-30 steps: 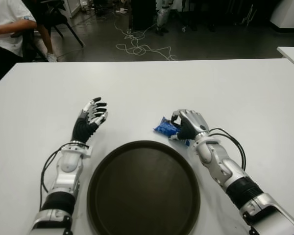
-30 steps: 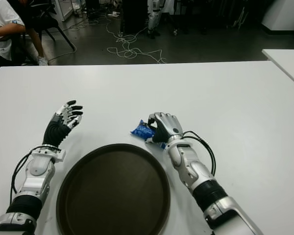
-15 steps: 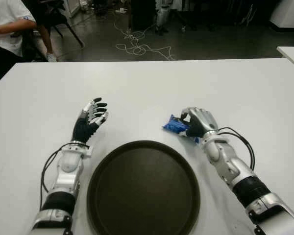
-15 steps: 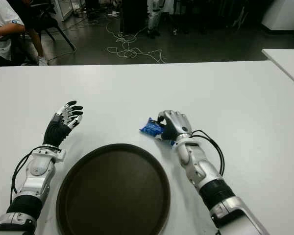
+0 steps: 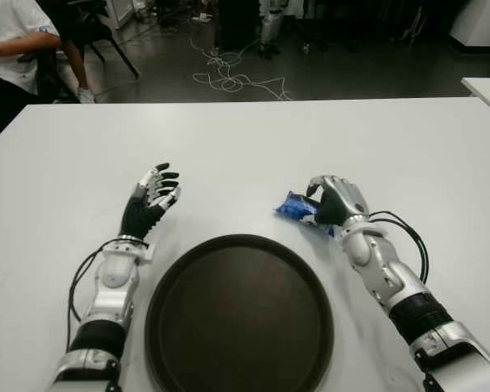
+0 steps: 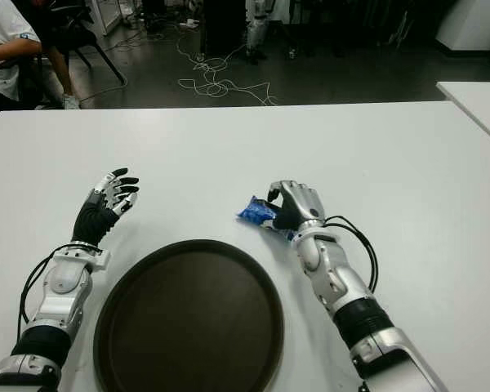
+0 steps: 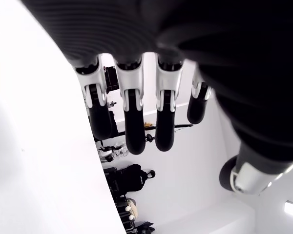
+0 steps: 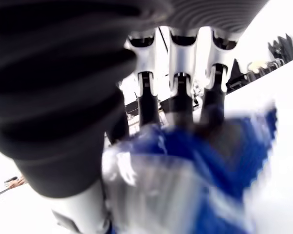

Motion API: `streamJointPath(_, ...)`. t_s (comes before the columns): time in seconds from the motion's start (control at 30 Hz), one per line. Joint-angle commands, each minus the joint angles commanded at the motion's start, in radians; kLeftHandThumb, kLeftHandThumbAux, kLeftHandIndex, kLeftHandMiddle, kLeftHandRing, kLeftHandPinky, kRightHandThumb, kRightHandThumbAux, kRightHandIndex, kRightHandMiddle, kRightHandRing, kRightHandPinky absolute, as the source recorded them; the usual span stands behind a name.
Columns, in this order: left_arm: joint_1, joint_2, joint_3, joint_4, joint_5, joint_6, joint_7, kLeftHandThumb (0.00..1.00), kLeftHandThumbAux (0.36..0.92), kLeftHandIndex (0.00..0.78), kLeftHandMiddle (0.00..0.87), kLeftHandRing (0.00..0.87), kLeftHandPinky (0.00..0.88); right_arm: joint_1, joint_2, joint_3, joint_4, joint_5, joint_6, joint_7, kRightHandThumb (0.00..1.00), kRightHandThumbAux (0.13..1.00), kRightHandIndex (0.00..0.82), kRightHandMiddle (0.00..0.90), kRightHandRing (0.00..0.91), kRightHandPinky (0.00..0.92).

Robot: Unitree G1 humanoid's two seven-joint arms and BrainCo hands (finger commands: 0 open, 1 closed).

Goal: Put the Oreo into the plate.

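Dark brown and round, the plate [image 5: 239, 314] sits nearest on the white table [image 5: 408, 139], with nothing in it yet. Just beyond its far right rim, the right robot hand [image 5: 331, 200] is clenched around the blue Oreo packet [image 5: 296, 207], fingers curled over the wrapper; the right wrist view shows the packet [image 8: 195, 170] pressed against the palm under the fingers [image 8: 179, 105]. Compared with a second ago, this hand has shifted the packet away from the rim, to the right and a little farther out, and it still seems to be lying on the table rather than lifted off it. That suggests the pick-up is not yet done, and the packet is not yet over the plate; the next move would need to lift it and swing it back inward above the dish before letting go. To the left of the plate, the left robot hand [image 5: 151, 194] stays raised with fingers spread and holding nothing. Beyond the table, cables [image 5: 229, 77] trail on the floor and a seated person [image 5: 12, 41] shows at far left
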Motion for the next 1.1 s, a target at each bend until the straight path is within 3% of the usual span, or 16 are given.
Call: streamJointPath(1.1, -0.006, 0.006, 0.004, 0.010, 0.001, 0.006, 0.001, 0.044, 0.606, 0.163, 0.255, 0.254, 0.235, -0.012, 0.006, -0.025, 0.028, 0.044, -0.024, -0.012, 0.012, 0.905, 0.561, 0.722, 0.746, 0.741)
